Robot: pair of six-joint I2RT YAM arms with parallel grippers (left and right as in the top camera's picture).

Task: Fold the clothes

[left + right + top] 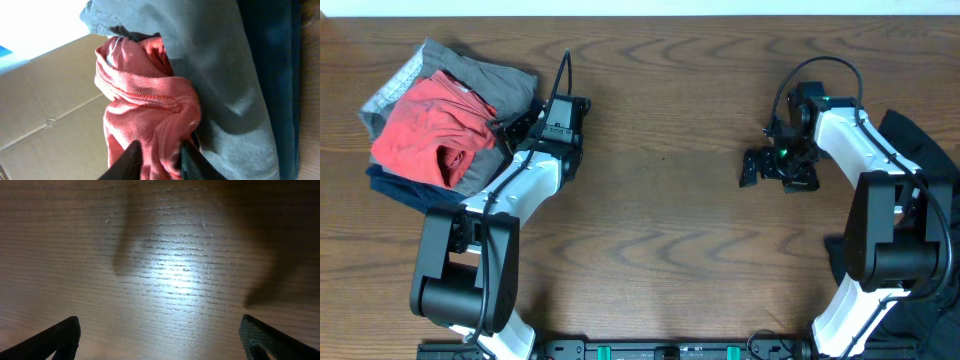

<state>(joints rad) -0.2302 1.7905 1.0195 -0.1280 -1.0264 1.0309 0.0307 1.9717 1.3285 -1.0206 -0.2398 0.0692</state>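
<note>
Coral-red T-shirt (425, 130) lies crumpled on top of a clothes pile at the ten o'clock corner of the table (660, 200), seen from overhead, over a grey garment (510, 80) and a navy garment (405, 190). At the pile's three o'clock edge the left gripper (160, 161) pinches a bunched fold of the red cloth (a stitched hem shows just above its fingers). The right gripper (160, 335), at three o'clock and well apart from the pile, hangs over the wood with jaws spread wide. A black garment (932, 150) lies at the table's three o'clock edge
</note>
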